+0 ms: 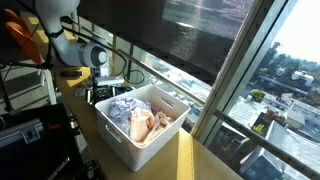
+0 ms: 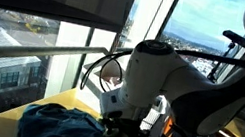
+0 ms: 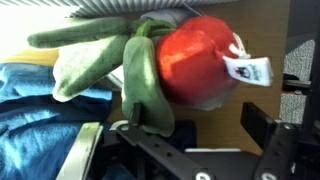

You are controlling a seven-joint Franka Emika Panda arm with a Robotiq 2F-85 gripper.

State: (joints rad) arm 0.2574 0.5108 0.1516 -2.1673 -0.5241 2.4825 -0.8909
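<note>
In the wrist view a red plush fruit (image 3: pixel 195 65) with green felt leaves (image 3: pixel 100 55) and a white tag (image 3: pixel 250 68) lies just ahead of my gripper (image 3: pixel 195 115). The fingers are spread wide. The left finger touches one hanging green leaf and the right finger stands free over the wooden surface. Nothing is clamped between them. A blue cloth (image 3: pixel 40 120) lies left of the toy. In an exterior view my gripper (image 1: pixel 108 82) hovers at the far end of a white bin (image 1: pixel 165 137).
The white bin holds a blue-and-white cloth (image 1: pixel 125 107) and a pink plush (image 1: pixel 147 125) on a wooden sill beside a large window. In an exterior view the blue cloth (image 2: pixel 56 126) lies below the arm. Black cables and equipment crowd the arm's side.
</note>
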